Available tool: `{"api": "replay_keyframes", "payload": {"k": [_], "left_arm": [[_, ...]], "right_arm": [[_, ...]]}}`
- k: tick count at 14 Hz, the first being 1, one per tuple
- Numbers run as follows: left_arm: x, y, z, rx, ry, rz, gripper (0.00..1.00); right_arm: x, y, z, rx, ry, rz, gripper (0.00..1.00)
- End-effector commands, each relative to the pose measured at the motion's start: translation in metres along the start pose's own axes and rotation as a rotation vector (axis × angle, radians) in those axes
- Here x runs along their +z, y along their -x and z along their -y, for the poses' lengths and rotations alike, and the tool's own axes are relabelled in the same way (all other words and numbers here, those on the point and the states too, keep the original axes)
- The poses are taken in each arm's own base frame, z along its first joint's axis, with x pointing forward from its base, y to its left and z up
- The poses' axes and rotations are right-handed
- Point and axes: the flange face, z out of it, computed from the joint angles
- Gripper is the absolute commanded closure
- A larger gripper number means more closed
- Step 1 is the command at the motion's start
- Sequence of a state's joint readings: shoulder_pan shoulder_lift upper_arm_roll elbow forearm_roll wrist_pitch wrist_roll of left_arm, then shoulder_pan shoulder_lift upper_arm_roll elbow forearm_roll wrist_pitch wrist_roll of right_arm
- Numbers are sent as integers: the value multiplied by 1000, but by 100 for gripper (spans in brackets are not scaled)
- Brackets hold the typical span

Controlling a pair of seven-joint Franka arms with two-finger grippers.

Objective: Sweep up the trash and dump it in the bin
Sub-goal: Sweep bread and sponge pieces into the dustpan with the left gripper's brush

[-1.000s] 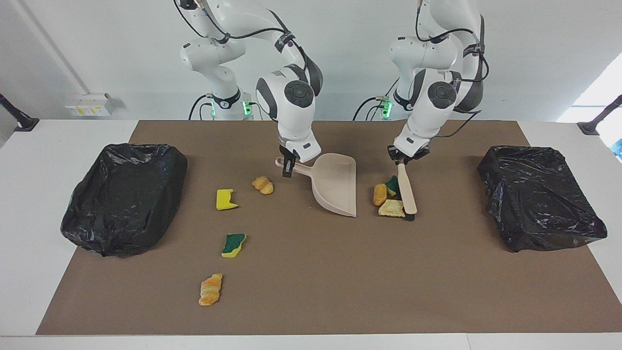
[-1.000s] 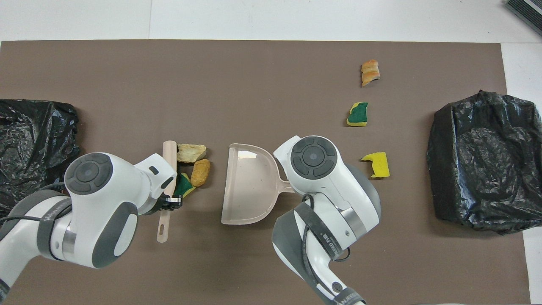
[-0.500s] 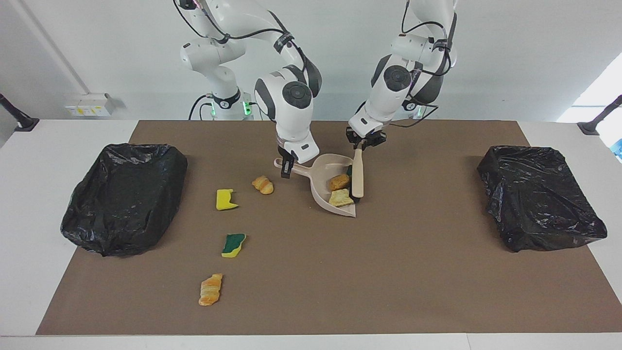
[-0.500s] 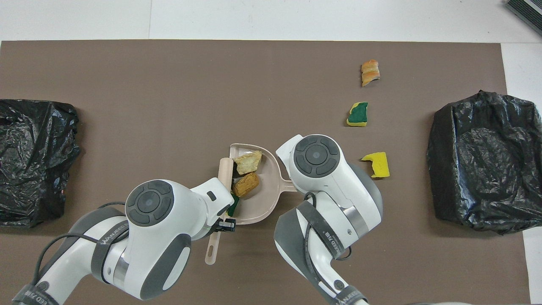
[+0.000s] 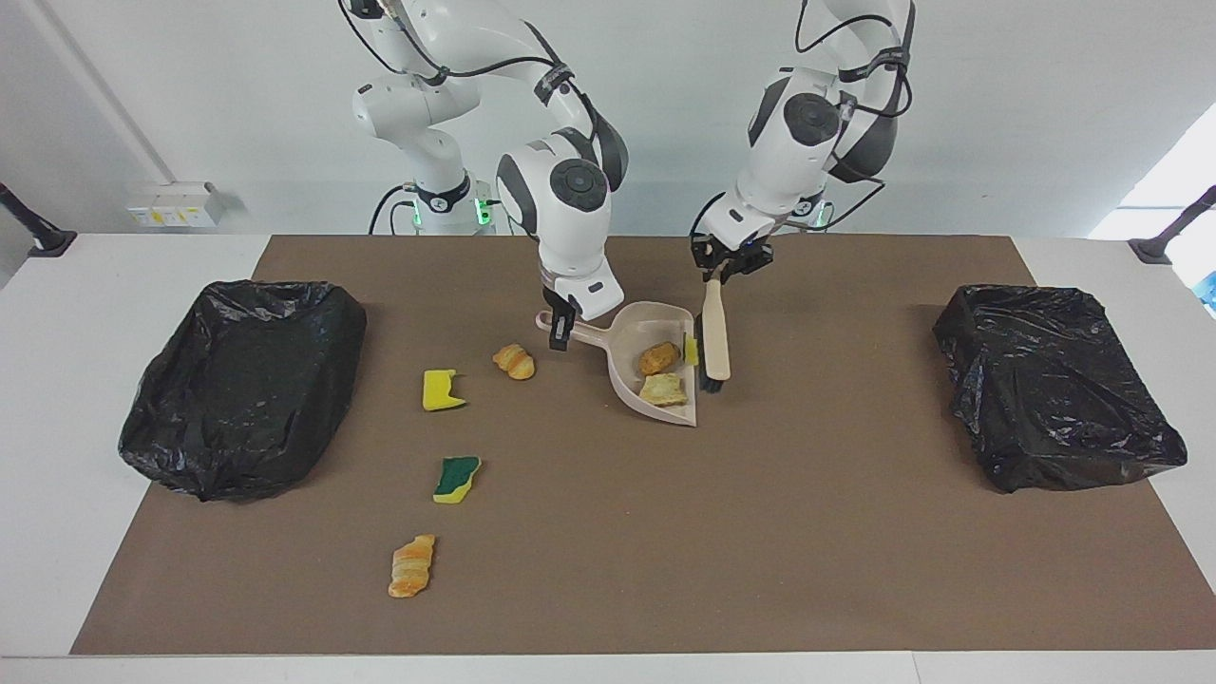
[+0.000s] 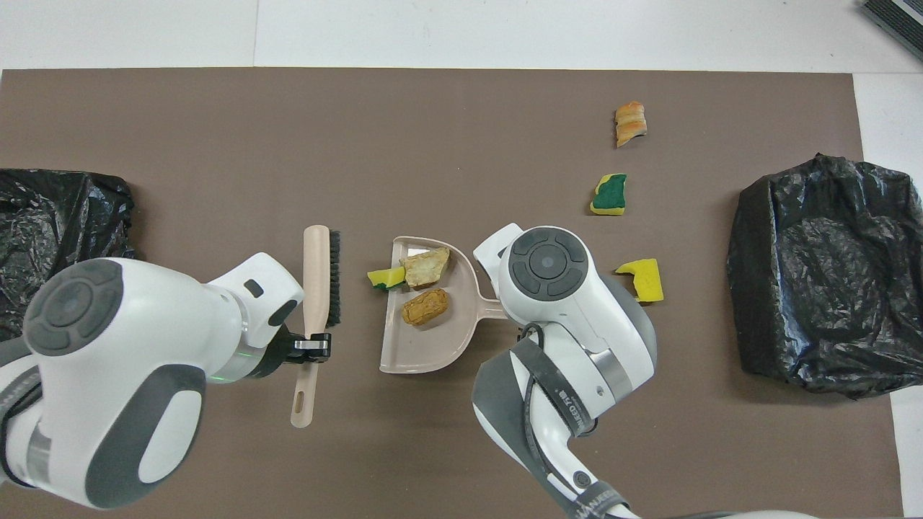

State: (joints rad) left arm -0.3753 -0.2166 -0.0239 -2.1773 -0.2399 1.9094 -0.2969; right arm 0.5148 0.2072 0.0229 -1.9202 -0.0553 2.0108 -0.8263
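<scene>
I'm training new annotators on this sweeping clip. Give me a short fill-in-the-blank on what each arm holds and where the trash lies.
The left pincer is shut on the ___ handle.
The right pincer holds the handle of the ___.
The number of trash pieces lying on the mat toward the right arm's end, outside the pan, is ___.
Each end of the mat has a black ___.

Missing words: brush; dustpan; four; bin

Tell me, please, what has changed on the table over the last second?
The left gripper, shut on the brush, swept three pieces toward the right arm's end into the dustpan, then drew the brush back out; the sponge chunk sits at the pan's lip. The right gripper kept hold of the dustpan handle. The other four pieces and both bins stayed put.
</scene>
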Motion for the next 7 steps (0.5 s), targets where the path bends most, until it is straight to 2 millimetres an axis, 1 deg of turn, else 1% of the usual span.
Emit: {"api": "replay_keyframes", "payload": {"k": [1, 2, 4, 5, 6, 7], "left_arm": [[-6, -4, 18, -37, -2, 7, 100], [-9, -7, 28, -59, -1, 9, 100], [-9, -11, 37, -64, 3, -2, 100], [-12, -16, 56, -60, 7, -7, 100], [-11, -18, 63, -38, 7, -5, 100], [0, -19, 66, -22, 3, 9, 100]], "right_arm": [[0, 8, -2, 2, 2, -31, 100], [-1, 8, -2, -1, 3, -32, 100], [0, 10, -4, -9, 4, -33, 100], [2, 14, -7, -11, 1, -32, 100], [5, 12, -5, -20, 5, -35, 100], [10, 15, -4, -25, 3, -33, 100]]}}
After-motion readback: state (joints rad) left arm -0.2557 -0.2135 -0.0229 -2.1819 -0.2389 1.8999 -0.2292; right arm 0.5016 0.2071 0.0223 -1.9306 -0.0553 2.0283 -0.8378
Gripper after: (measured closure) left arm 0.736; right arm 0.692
